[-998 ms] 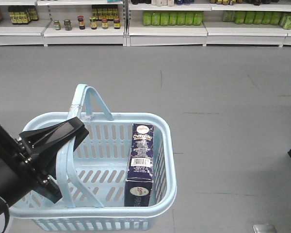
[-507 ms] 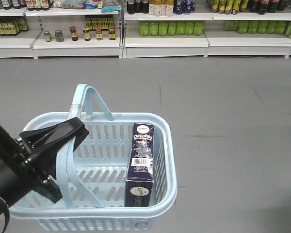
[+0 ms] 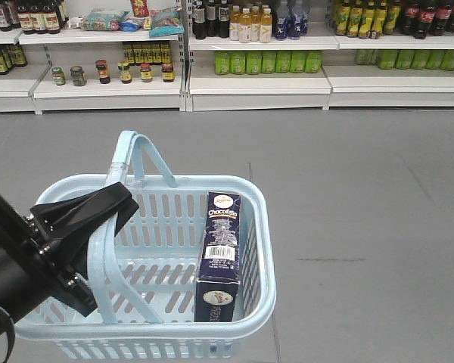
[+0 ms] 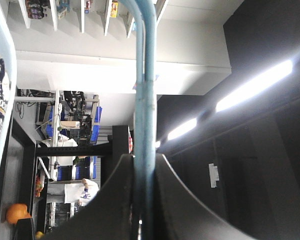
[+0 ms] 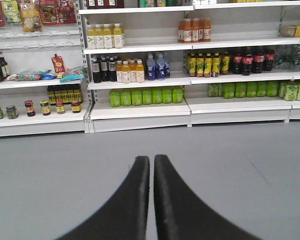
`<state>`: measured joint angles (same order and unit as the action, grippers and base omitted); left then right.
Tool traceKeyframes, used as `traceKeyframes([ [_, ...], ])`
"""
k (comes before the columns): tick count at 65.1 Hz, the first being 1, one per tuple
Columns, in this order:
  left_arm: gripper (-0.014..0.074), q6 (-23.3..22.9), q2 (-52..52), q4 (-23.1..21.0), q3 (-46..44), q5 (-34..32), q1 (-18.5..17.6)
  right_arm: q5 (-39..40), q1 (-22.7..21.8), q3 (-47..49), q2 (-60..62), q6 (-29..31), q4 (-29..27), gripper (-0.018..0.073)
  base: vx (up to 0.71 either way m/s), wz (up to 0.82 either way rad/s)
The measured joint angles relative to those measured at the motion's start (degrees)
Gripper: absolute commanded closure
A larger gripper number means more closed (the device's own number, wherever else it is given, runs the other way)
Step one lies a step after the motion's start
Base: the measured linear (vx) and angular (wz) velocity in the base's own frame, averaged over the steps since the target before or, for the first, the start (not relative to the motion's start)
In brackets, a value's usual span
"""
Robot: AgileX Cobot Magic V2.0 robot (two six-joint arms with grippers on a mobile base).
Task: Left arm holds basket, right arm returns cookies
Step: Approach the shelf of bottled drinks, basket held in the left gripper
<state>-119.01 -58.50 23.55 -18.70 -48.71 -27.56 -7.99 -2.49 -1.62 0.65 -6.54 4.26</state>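
Front-facing view: left gripper [image 3: 112, 209] jaws clamped on one handle [image 4: 144, 90] of the basket [image 3: 267, 249]. Cookies [image 3: 221, 253] sit inside along the right wall, at 3 o'clock from those jaws. Right gripper [image 5: 152, 165] jaws together, empty, facing shelves [image 5: 140, 110].

Right gripper [image 5: 151, 160]: fingers pressed together, no gap between them. Directly ahead and to both sides, bare floor [image 5: 230, 165]. Shelves [image 5: 140, 112] stand well beyond and close off the far end across the full width.

Left gripper [image 4: 142, 159]: jaws filled by the handle [image 4: 145, 75], no room left between them. The second handle [image 3: 136, 155] rises just beyond its fingertips, over the far rim of the basket [image 3: 268, 249].

Basket interior: the carton [image 3: 221, 249] runs along the wall farthest from the left gripper, close against it. Between carton and handle the well is open from above. Floor past the carton side is bare.
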Motion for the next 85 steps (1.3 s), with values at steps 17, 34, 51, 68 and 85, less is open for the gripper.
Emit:
traceKeyframes([
  [17, 0.0599, 0.0, 0.0, 0.0, 0.0, 0.0, 0.0, 0.0, 0.0, 0.0, 0.0, 0.0, 0.0, 0.0569, 0.53, 0.00],
  [34, 0.0599, 0.0, 0.0, 0.0, 0.0, 0.0, 0.0, 0.0, 0.0, 0.0, 0.0, 0.0, 0.0, 0.0569, 0.52, 0.00],
  [51, 0.0599, 0.0, 0.0, 0.0, 0.0, 0.0, 0.0, 0.0, 0.0, 0.0, 0.0, 0.0, 0.0, 0.0569, 0.53, -0.01],
  [68, 0.0599, 0.0, 0.0, 0.0, 0.0, 0.0, 0.0, -0.1, 0.0, 0.0, 0.0, 0.0, 0.0, 0.0569, 0.52, 0.00],
  [85, 0.0599, 0.0, 0.0, 0.0, 0.0, 0.0, 0.0, -0.1, 0.0, 0.0, 0.0, 0.0, 0.0, 0.0569, 0.52, 0.01],
])
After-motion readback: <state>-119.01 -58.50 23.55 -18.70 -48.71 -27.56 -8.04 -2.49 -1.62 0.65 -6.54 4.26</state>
